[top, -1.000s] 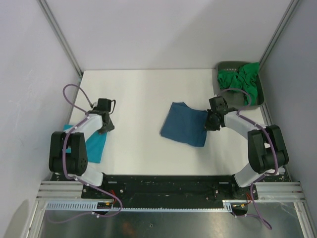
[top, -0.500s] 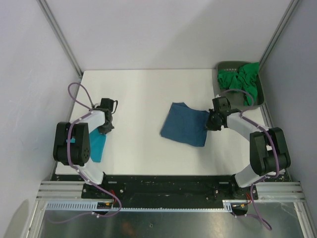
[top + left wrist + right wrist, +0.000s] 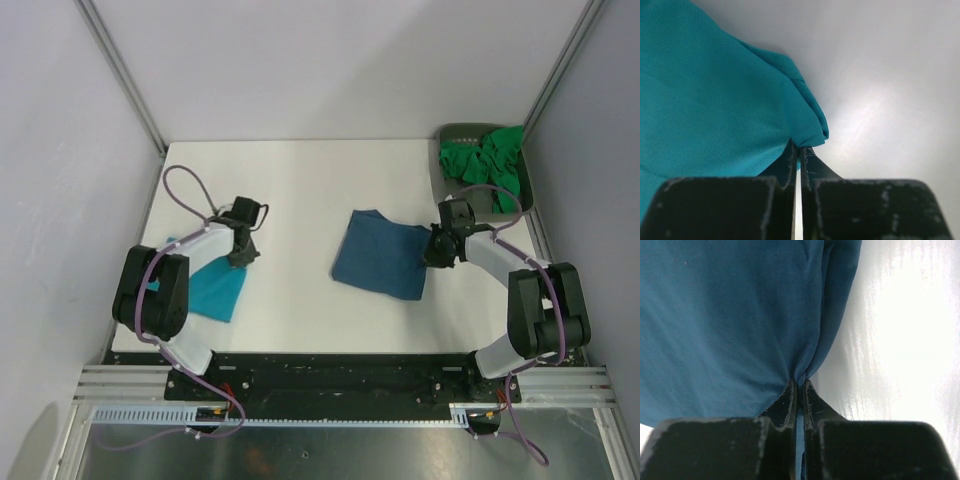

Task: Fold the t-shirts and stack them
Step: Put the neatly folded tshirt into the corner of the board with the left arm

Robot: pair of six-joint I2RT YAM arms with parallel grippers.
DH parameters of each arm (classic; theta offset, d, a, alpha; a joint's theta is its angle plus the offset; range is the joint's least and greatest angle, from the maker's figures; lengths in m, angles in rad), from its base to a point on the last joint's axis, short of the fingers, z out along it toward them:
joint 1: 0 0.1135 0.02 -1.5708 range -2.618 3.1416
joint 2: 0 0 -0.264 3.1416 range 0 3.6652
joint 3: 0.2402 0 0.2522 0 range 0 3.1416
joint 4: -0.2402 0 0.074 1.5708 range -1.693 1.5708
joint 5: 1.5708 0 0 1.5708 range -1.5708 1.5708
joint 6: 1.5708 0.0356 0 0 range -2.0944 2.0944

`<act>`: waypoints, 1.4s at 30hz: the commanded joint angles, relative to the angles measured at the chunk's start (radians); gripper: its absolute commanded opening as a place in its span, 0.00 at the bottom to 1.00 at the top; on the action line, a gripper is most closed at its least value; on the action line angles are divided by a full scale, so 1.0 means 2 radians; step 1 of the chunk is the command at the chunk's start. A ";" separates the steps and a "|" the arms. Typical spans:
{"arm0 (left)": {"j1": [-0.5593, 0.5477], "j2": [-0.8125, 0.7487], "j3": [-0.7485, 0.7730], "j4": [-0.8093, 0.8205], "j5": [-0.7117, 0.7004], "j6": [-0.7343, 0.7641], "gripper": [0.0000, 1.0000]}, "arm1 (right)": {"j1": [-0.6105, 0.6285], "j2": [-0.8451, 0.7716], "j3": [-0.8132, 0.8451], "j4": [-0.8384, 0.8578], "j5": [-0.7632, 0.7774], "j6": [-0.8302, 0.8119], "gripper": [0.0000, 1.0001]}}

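Left hand [image 3: 799, 150] pinches turquoise shirt [image 3: 715, 100]; right hand [image 3: 800, 385] pinches steel-blue shirt [image 3: 720, 315].

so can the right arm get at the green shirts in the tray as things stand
Probably, once freed. The green shirts lie in the tray just beyond the right tool, nothing between. But that tool is shut on the blue shirt and must let go first.
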 commanded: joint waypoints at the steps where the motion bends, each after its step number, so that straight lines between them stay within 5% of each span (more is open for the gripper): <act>1: -0.049 -0.001 0.051 0.004 0.021 -0.099 0.00 | -0.013 -0.016 -0.003 -0.009 0.012 -0.007 0.00; 14: -0.097 0.164 0.241 0.005 0.074 -0.099 0.01 | -0.028 0.043 0.019 0.010 0.006 -0.010 0.04; 16: -0.098 0.164 0.243 0.006 0.082 -0.082 0.09 | -0.028 0.045 0.025 0.006 0.007 -0.013 0.10; 20: -0.102 0.135 0.244 0.007 0.099 -0.038 0.50 | -0.029 0.031 0.037 -0.007 0.014 -0.014 0.39; 23: -0.113 0.096 0.238 0.008 0.117 -0.007 0.61 | -0.029 0.013 0.045 -0.011 0.031 -0.009 0.55; 29: -0.146 0.039 0.195 0.011 0.189 0.010 0.60 | -0.037 0.019 0.052 0.026 0.062 -0.006 0.64; 42: -0.199 0.032 0.112 0.057 0.276 0.006 0.53 | -0.058 0.088 0.052 0.148 0.052 -0.031 0.65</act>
